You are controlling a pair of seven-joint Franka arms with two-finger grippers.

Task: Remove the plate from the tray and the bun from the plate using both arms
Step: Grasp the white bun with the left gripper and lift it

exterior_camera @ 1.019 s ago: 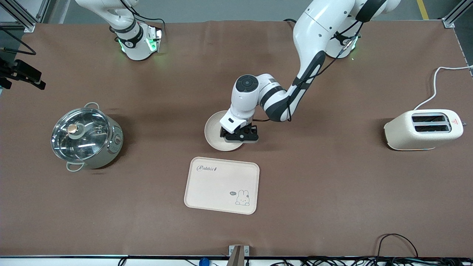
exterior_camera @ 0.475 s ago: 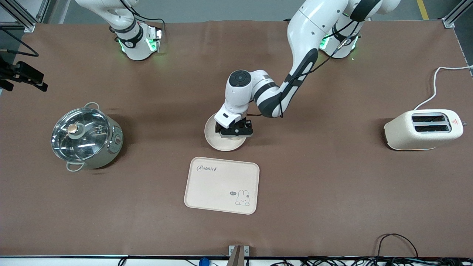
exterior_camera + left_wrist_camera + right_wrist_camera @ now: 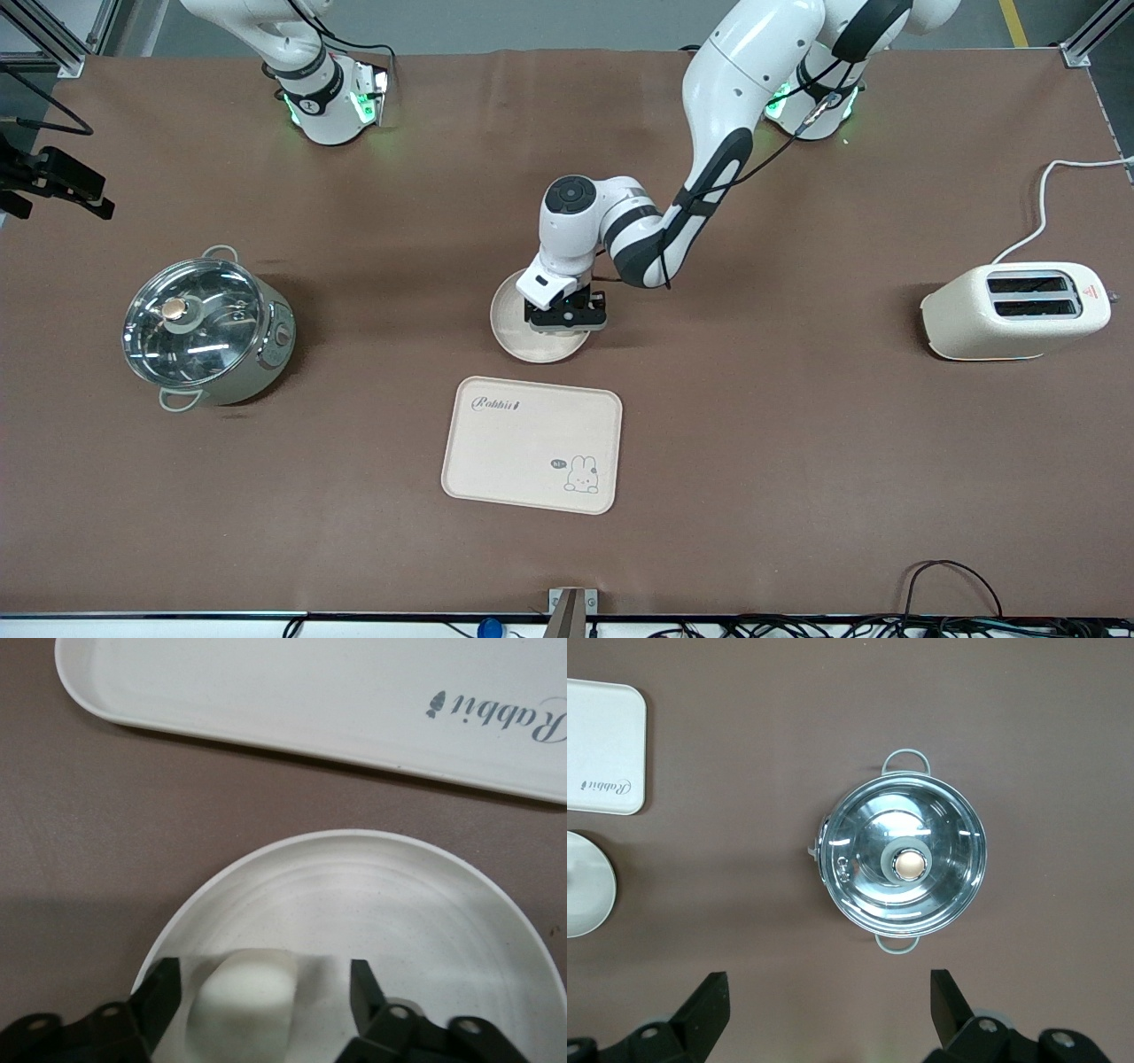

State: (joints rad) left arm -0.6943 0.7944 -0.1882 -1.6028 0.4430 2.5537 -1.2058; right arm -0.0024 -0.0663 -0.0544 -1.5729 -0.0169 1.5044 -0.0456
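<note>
Left gripper (image 3: 567, 321) sits low over the plate (image 3: 514, 328), at the edge toward the left arm's end of the table. Front view: plate rests on the brown table, off the tray (image 3: 532, 444) and farther from the front camera than it, a strip of bare table between the two. Tray holds nothing. Bun not visible here; the gripper covers it. Right arm waits near its base, gripper at the left edge of this view. Lidded steel pot (image 3: 208, 329) stands well apart from the tray, toward the right arm's end; toaster (image 3: 1015, 311) toward the left arm's end.

Left wrist view: fingers (image 3: 164, 988) spread wide, one either side of the bun (image 3: 244, 992), which lies in the plate (image 3: 399, 904). No contact evident; nothing gripped yet.

Right wrist view: right gripper (image 3: 828, 1001) wide open, empty, high over the pot (image 3: 904, 864).

Progress, as judged: plate-from-tray done. Bun-from-plate remains, namely close, lift and set down.
</note>
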